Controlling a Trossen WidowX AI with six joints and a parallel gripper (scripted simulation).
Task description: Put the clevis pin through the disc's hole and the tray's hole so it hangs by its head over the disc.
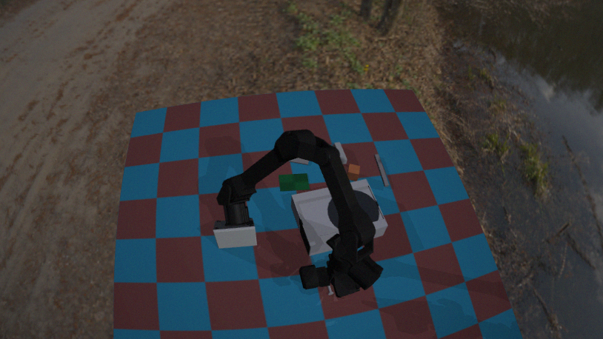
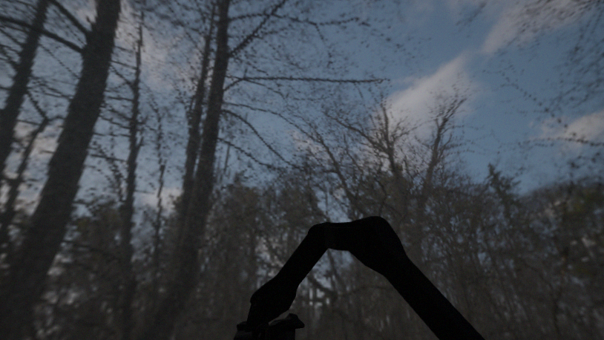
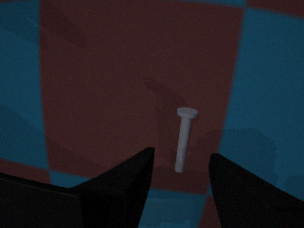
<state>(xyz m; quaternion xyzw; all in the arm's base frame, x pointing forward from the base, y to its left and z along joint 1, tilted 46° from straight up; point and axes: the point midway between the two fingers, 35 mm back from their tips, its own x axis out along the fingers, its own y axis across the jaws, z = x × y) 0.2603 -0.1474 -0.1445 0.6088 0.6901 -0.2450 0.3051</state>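
the pin [image 1: 330, 290] [image 3: 183, 142] lies on the table [image 1: 290, 301] [image 3: 125, 100] beside the tray [image 1: 314, 219], where the disc [image 1: 367, 208] rests. my gripper [image 3: 182, 157] is above it, fingers partly apart with nothing between them. i judge i'm lining up the pick; next i should centre over the shank, lower, then close. the hole work hasn't begun.
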